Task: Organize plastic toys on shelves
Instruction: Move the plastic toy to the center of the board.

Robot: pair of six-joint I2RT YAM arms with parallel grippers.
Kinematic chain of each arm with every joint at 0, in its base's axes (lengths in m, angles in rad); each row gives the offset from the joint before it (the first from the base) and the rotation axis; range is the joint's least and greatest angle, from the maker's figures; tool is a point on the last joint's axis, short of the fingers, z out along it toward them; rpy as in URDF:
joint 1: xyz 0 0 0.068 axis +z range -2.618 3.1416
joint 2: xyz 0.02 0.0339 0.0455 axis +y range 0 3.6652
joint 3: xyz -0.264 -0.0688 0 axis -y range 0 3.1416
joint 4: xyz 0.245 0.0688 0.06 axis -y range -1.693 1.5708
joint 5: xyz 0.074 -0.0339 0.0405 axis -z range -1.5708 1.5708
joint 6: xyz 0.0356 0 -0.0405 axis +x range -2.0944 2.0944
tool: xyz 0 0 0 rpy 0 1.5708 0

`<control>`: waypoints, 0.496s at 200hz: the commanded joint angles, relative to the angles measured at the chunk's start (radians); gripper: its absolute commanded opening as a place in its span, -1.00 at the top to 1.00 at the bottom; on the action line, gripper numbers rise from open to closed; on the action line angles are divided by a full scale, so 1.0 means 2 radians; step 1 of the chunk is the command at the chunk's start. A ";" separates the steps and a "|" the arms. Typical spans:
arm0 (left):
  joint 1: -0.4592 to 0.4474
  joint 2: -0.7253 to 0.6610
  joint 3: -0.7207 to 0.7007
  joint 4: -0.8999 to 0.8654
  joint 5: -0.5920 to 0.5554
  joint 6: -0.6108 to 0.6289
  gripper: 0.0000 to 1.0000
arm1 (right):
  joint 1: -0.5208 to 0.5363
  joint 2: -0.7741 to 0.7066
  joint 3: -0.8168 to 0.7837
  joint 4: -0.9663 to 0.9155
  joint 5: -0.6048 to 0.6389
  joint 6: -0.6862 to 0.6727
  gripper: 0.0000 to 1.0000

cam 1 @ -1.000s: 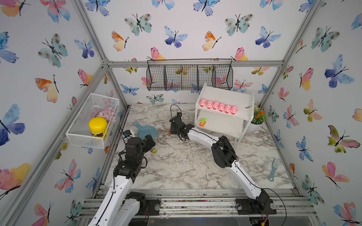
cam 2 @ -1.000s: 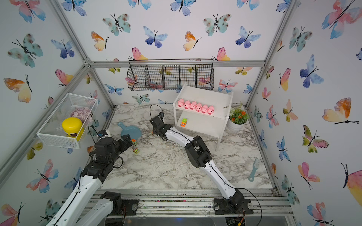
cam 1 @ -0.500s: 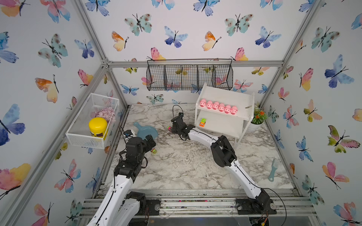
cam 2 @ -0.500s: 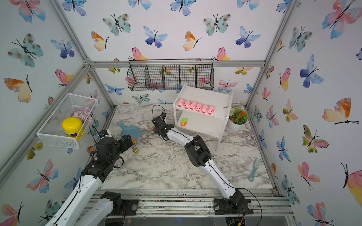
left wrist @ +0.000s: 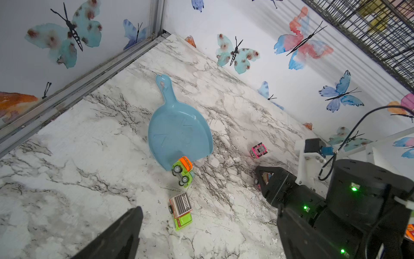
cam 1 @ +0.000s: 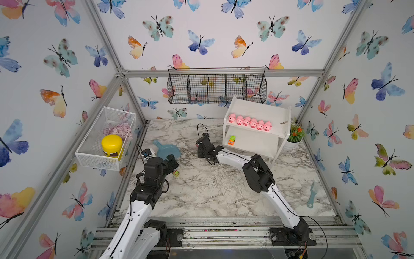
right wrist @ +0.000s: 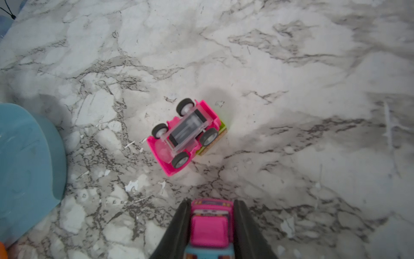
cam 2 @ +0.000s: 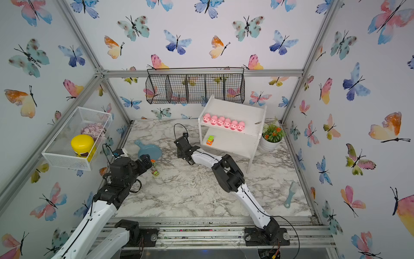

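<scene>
Several pink pigs (cam 1: 249,122) (cam 2: 224,122) line the top board of the white shelves (cam 1: 259,107) (cam 2: 235,107). An orange-green truck (cam 1: 232,140) (cam 2: 210,140) sits on the lower board. My right gripper (right wrist: 210,203) (cam 1: 199,145) is low on the marble, shut on a pink truck (right wrist: 210,226) with a blue rear. Just ahead, another pink truck (right wrist: 186,136) (left wrist: 258,151) lies upside down. My left gripper (left wrist: 208,210) (cam 1: 172,162) hangs open above a green truck with a striped bed (left wrist: 180,209). A green mixer truck (left wrist: 182,171) lies on its side.
A blue dustpan (left wrist: 179,132) (cam 1: 167,150) lies beside the mixer truck. A black wire basket (cam 1: 216,86) hangs above the shelves. A white mesh basket (cam 1: 105,136) on the left wall holds a yellow jar (cam 1: 112,144). A potted plant (cam 1: 294,136) and a teal brush (cam 1: 312,195) sit at the right.
The right gripper's jaws have closed in on the pink truck. Both arms have hardly shifted, and the left gripper stays open.
</scene>
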 commanded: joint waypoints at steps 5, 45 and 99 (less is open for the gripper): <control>-0.002 -0.009 0.009 0.008 -0.004 0.015 -0.97 | 0.013 -0.019 -0.017 -0.025 -0.017 -0.043 0.47; -0.005 -0.022 0.018 0.012 0.005 0.072 -0.98 | 0.023 -0.120 -0.148 0.029 -0.098 -0.166 0.53; -0.010 -0.054 0.012 0.046 0.065 0.149 -0.95 | 0.029 -0.303 -0.386 0.026 -0.259 -0.392 0.55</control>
